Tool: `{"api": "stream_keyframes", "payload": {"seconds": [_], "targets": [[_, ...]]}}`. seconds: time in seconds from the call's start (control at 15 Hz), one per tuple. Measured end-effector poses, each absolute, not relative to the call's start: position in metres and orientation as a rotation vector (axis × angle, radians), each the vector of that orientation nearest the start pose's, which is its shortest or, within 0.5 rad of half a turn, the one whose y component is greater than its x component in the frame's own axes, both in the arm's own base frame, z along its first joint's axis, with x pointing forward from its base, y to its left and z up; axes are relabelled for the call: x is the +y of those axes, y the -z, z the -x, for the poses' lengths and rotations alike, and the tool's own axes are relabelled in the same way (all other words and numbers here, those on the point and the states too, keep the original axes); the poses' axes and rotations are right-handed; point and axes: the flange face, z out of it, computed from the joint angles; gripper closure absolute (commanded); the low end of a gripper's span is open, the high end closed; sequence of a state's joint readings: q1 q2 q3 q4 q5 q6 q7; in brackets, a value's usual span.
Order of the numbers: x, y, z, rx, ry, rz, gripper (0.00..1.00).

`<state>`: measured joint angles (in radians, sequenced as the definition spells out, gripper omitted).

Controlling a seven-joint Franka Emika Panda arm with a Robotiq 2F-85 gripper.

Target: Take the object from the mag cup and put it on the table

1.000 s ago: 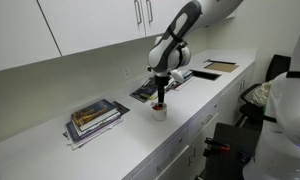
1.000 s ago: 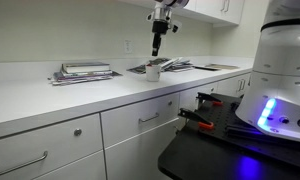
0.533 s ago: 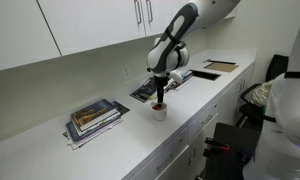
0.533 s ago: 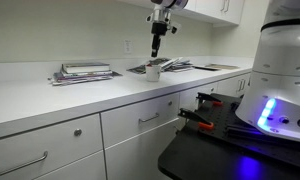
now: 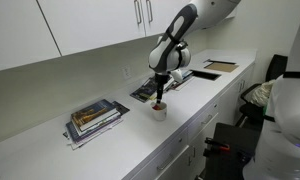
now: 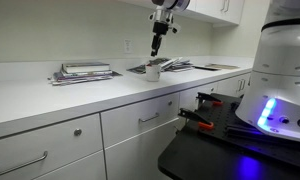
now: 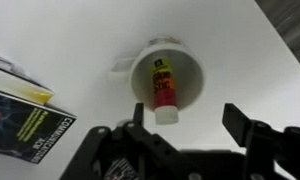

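**A:** Has anything moved in the last second?

**B:** Hardly anything. In an exterior view my gripper [image 5: 161,96] hangs over the mag cup [image 5: 159,112] on the table [image 5: 50,150], where it was a second ago.

**A:** And from the other angle?

**B:** In an exterior view the gripper [image 6: 157,45] sits clear above the mag cup [image 6: 153,72], not touching it. The books [image 6: 85,72] lie well apart. I see no shift there either.

**A:** And the wrist view?

**B:** It looks straight down. The fingers [image 7: 248,128] are spread wide with nothing between them. The object [image 7: 162,90], red with a yellow label and a pale end, lies inside the mag cup [image 7: 190,65]. I'd say the pick hasn't begun. I've lined up, and next I need to lower into the cup and close on the object.
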<state>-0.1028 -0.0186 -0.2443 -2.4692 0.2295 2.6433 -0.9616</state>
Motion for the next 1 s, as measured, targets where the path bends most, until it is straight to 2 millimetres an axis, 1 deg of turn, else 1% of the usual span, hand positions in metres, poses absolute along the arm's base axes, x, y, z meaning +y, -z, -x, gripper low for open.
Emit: {"api": "stream_keyframes", "payload": {"seconds": [0.07, 0.13, 0.2, 0.33, 0.4, 0.53, 0.6, 0.67, 0.73, 0.93, 1.0], "targets": [[-0.173, -0.315, -0.460, -0.646, 0.362, 3.062, 0.38], [-0.174, -0.311, -0.461, -0.634, 0.358, 3.062, 0.38], [-0.175, -0.306, -0.461, -0.626, 0.354, 3.065, 0.30], [-0.177, -0.296, -0.464, -0.621, 0.349, 3.077, 0.24], [-0.178, -0.291, -0.466, -0.620, 0.348, 3.085, 0.22], [-0.178, -0.281, -0.471, -0.622, 0.346, 3.095, 0.20], [-0.179, -0.276, -0.473, -0.621, 0.344, 3.099, 0.25], [-0.179, -0.271, -0.476, -0.619, 0.340, 3.102, 0.36], [-0.179, -0.267, -0.478, -0.616, 0.337, 3.104, 0.38], [-0.180, -0.263, -0.485, -0.608, 0.352, 3.113, 0.52], [-0.181, -0.265, -0.487, -0.607, 0.360, 3.115, 0.50]]}}
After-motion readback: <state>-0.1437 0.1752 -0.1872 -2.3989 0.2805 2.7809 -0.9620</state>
